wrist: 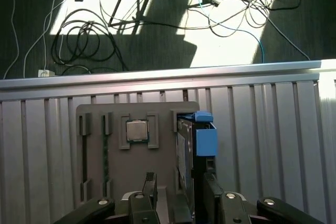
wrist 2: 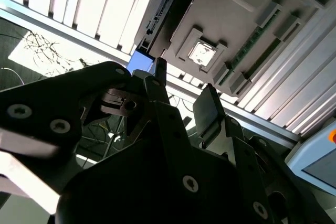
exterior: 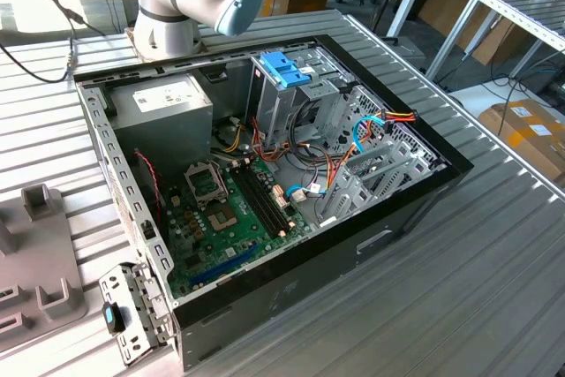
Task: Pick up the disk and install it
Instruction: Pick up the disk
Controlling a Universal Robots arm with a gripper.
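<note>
The gripper (wrist: 179, 178) has its fingers (wrist: 150, 182) spread, one on either side of the disk's (wrist: 185, 145) near end; whether they touch it cannot be told. The disk stands on edge in a slot of the grey holder (wrist: 94, 156), beside a square chip (wrist: 137, 130), on the slatted table (wrist: 262, 129); beyond, cables (wrist: 89, 40) lie on the floor

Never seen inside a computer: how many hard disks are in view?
1. The disk stands on edge in the grey tray, just ahead of the open claw; the drive cage may hide others.

Disk (wrist: 185, 153), blue-railed, standing on edge in grey holder (wrist: 94, 150)
</note>
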